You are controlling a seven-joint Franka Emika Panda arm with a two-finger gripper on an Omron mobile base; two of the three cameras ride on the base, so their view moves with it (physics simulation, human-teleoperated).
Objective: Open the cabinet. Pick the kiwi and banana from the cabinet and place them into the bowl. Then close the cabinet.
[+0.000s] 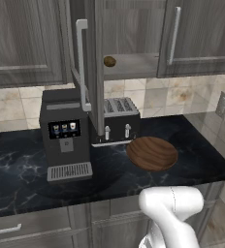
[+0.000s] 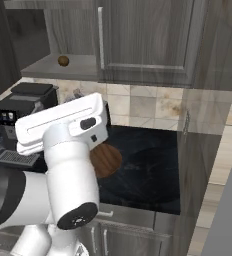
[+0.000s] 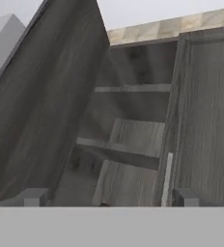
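Note:
The cabinet (image 1: 134,29) has its left door (image 1: 96,72) swung open, edge-on to me. Its right door (image 1: 197,34) is shut. The kiwi (image 1: 109,61) lies alone on the grey lower shelf, also seen as the kiwi (image 2: 63,60). The banana is out of view. The wooden bowl (image 1: 152,153) sits empty on the counter right of the toaster; my arm covers part of the bowl (image 2: 109,159). My gripper (image 3: 109,198) is open with nothing between its fingertips (image 3: 34,197). It points up into the open cabinet (image 3: 128,130), beside the right door's handle (image 3: 167,173).
A black coffee machine (image 1: 66,135) and a toaster (image 1: 119,118) stand under the open door on the dark marble counter (image 1: 17,169). The open door's bar handle (image 1: 80,63) juts to the left. A side wall (image 2: 208,125) closes the counter's right end.

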